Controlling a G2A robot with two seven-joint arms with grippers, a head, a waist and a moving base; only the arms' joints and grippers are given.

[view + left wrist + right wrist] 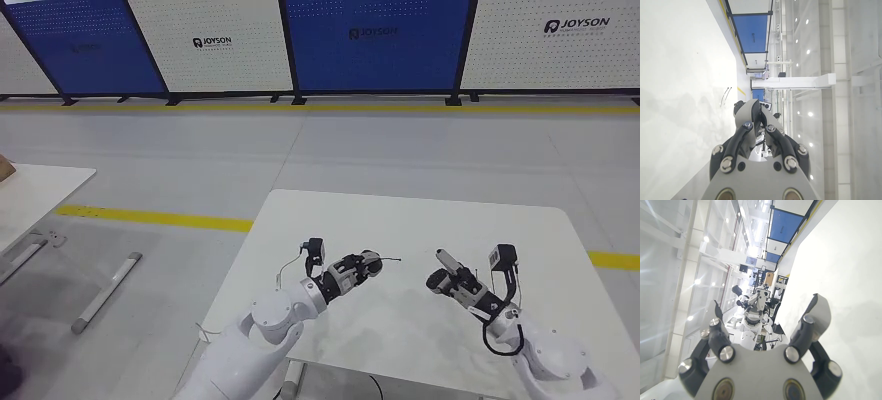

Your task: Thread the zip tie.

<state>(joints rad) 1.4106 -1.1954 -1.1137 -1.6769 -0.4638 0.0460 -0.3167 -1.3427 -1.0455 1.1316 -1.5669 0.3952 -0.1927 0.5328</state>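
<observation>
Black zip tie (725, 97) sticks out of my left hand (759, 108), which is pinched shut on it above the bench; my right hand (765, 299) gapes, empty. Thin, flat plastic may slip any grasp.

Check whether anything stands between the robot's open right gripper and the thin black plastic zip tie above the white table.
Nothing visible does. The thin black plastic zip tie is held above the white table in the shut left gripper; only open air separates it from the open right gripper.
</observation>
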